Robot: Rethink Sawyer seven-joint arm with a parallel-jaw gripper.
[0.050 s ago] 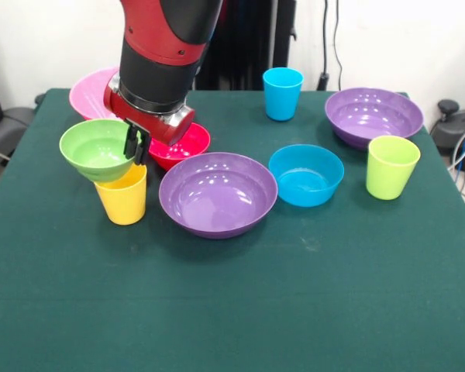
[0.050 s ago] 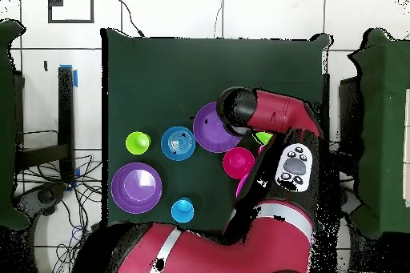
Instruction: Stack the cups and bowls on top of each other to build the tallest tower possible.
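Note:
My gripper (image 1: pixel 136 144) is shut on the right rim of the small green bowl (image 1: pixel 98 149). The bowl hangs slightly tilted over the mouth of the yellow cup (image 1: pixel 123 195); I cannot tell whether it rests on the cup. Just behind lies the small red bowl (image 1: pixel 184 144), and the pink bowl (image 1: pixel 91 91) is at the back left, partly behind the arm. In the overhead view the arm covers the gripper, and only a sliver of the green bowl (image 2: pixel 263 137) shows beside the red bowl (image 2: pixel 238 162).
On the green table (image 1: pixel 232 310) stand a wide purple bowl (image 1: pixel 217 194), a blue bowl (image 1: pixel 306 175), a lime green cup (image 1: pixel 392 167), a blue cup (image 1: pixel 283 93) and a second purple bowl (image 1: pixel 373 116). All stand apart, none stacked.

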